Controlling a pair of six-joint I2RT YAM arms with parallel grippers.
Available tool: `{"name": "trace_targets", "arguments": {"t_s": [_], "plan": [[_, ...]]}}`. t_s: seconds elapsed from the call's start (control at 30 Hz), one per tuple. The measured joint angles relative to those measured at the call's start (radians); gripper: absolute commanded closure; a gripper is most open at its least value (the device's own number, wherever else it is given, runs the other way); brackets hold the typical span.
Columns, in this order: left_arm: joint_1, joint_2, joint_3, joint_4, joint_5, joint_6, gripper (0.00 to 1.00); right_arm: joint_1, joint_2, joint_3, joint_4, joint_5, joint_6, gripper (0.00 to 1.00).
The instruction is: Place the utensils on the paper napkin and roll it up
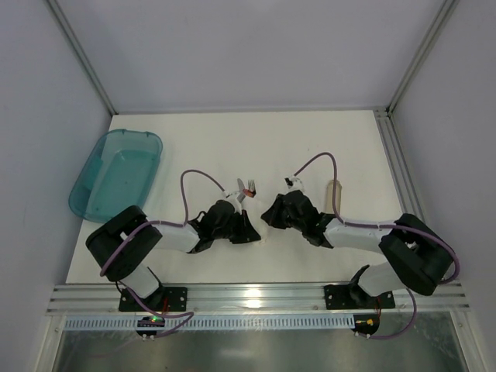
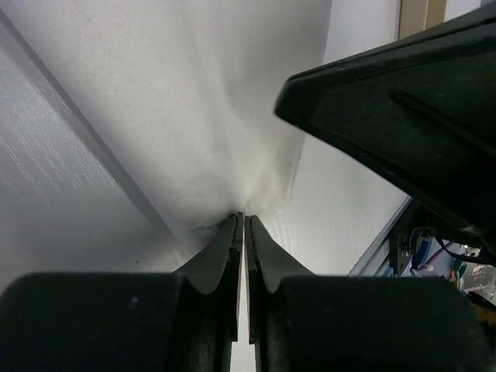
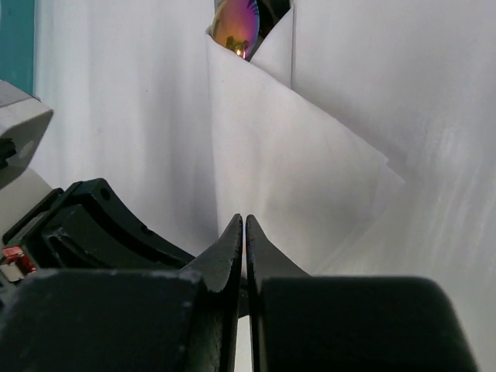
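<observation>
The paper napkin (image 3: pixel 294 170) lies partly folded over, one flap standing up around the utensils. A shiny iridescent utensil end (image 3: pixel 236 27) pokes out of the fold at the top. From above, the fork's tines (image 1: pixel 249 187) show between the two arms. My left gripper (image 2: pixel 243 221) is shut on the napkin (image 2: pixel 217 116), which puckers at its tips. My right gripper (image 3: pixel 244 225) is shut at the foot of the folded flap, above the paper. The two grippers (image 1: pixel 242 229) (image 1: pixel 273 214) sit close together, facing each other. The knife's blade shows beside the fork.
A translucent teal tub (image 1: pixel 116 174) stands at the far left of the table. A tan tube (image 1: pixel 335 198) lies just right of the right arm. Aluminium rails (image 1: pixel 256 298) run along the near edge, and another runs up the right side.
</observation>
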Motion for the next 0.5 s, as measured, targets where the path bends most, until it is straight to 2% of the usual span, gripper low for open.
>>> {"name": "trace_targets", "arguments": {"t_s": [0.23, 0.5], "plan": [[0.000, -0.002, -0.002, -0.001, -0.003, 0.002, 0.91, -0.029, 0.150, -0.019, 0.178, -0.172, -0.040, 0.96], [-0.002, -0.021, -0.004, -0.025, -0.003, 0.024, 0.88, -0.034, 0.214, -0.131, 0.410, -0.226, -0.015, 0.96]]}}
